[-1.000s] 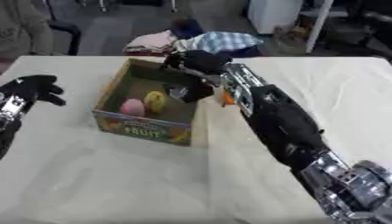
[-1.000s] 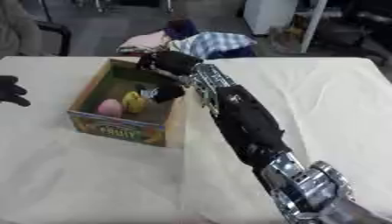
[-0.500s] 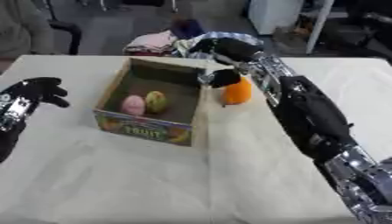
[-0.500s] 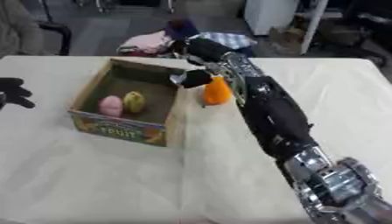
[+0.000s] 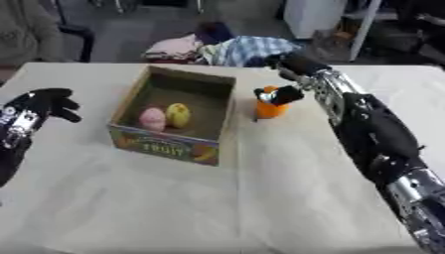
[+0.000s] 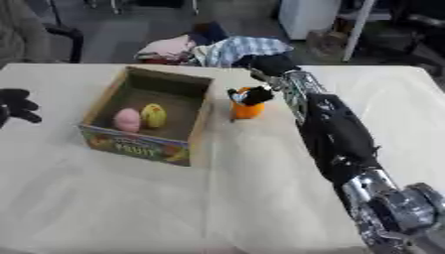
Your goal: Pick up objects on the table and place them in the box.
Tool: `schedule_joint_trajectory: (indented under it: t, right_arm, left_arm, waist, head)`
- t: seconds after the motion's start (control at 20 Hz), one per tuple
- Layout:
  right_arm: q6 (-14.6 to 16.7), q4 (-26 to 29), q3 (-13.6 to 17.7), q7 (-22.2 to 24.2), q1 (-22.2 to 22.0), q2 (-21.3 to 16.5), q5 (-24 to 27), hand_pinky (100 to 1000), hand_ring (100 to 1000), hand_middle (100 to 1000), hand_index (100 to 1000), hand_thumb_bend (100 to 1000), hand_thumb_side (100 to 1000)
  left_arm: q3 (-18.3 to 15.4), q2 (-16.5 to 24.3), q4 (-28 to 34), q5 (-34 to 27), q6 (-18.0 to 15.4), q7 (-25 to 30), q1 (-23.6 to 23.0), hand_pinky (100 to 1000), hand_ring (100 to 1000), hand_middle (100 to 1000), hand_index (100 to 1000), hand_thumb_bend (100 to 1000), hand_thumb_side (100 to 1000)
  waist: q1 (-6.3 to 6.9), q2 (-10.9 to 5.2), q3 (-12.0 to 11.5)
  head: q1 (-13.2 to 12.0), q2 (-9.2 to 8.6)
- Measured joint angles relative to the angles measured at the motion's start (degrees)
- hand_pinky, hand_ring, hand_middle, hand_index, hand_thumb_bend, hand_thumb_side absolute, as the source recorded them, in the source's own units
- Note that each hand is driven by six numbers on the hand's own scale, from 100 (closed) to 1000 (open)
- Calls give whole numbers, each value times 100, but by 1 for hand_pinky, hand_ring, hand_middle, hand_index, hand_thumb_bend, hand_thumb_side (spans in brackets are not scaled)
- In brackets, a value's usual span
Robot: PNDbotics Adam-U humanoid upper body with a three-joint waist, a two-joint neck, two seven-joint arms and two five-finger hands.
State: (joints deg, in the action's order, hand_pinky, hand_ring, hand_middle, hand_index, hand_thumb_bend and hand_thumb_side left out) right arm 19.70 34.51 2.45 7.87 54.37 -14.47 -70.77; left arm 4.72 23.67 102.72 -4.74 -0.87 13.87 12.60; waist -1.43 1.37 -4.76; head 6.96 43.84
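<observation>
An open cardboard fruit box (image 5: 162, 144) stands left of centre on the white table. A pink object (image 5: 152, 118) and a yellow one (image 5: 179, 114) lie inside it. Just right of the box an orange object (image 5: 270, 108) stands on the table. My right arm reaches in from the lower right, and my right hand (image 5: 280, 94) has its dark fingers open over the orange object's top. At the left edge my left hand (image 5: 41, 103) hovers open, apart from the box.
A heap of clothes (image 5: 235, 49) lies just beyond the table's far edge. A dark chair (image 5: 78, 34) and a seated person show at the far left. Bare tablecloth (image 5: 217, 208) stretches in front of the box.
My right hand has come out of the box, swung right and come over the orange object's top. The orange object and my left hand have stayed put.
</observation>
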Motion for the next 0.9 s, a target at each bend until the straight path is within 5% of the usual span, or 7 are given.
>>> schedule_joint_trajectory:
  t: [0.5, 0.7, 0.9]
  right_arm:
    - [-343, -491, 91, -49, -98, 22, -341, 759, 850, 862, 966, 203, 717]
    - [-430, -529, 92, -56, -100, 67, -528, 726, 793, 711, 851, 219, 579]
    - [-596, -514, 107, -432, -136, 107, -756, 664, 696, 470, 596, 286, 328]
  left_arm:
    - [0, 0, 0, 1, 1, -1, -5, 995, 638, 641, 808, 192, 859]
    - [0, -1, 0, 1, 1, -1, -5, 996, 638, 641, 808, 191, 861]
    - [0, -2, 0, 1, 1, -1, -5, 996, 638, 642, 807, 189, 864]
  waist:
    - [24, 1, -26]
    - [26, 1, -34]
    - [26, 1, -37]
  head:
    - [-29, 0]
    - [-31, 0]
    - [-31, 0]
